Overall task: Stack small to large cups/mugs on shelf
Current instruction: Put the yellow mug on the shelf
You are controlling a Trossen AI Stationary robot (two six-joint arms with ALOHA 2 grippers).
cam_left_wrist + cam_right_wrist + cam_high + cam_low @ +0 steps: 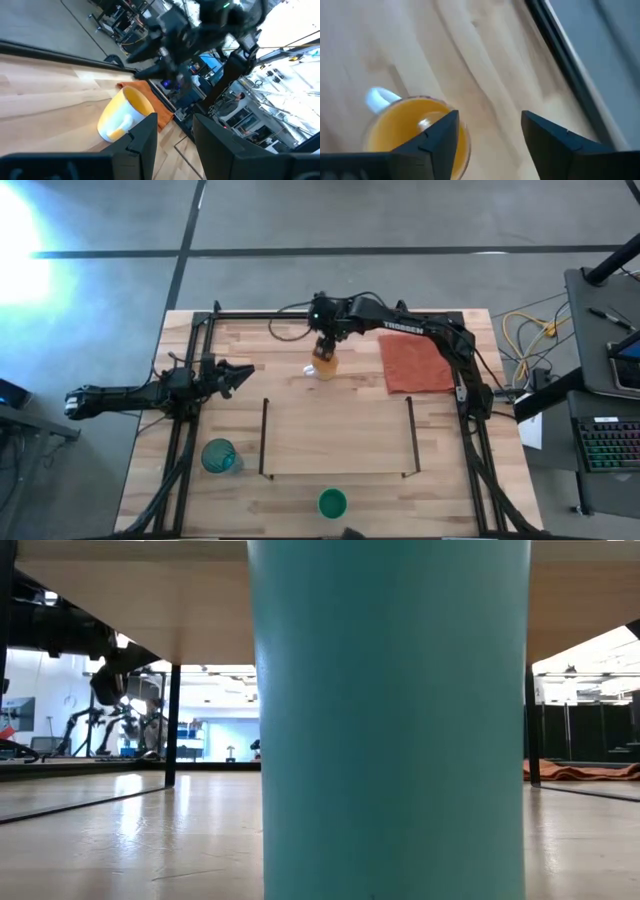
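Observation:
The orange mug (326,367) with a pale handle (380,98) stands upright on the wood beyond the shelf (338,438), next to the red-orange cloth (415,363). My right gripper (490,125) is open just above it. One finger is over the mug's opening and the other is past its rim. The left wrist view shows a gap between this gripper (160,52) and the mug (125,114). My left gripper (240,372) is open and empty at the table's left, pointing at the mug. The teal tumbler (220,456) stands left of the shelf. The green cup (332,502) stands at the near edge.
The shelf's two thin dark bars (264,435) (412,435) bound bare wood. The green cup's wall (390,720) fills the middle of the low view and hides most of the table there. A dark frame rail (330,313) runs along the table's far edge.

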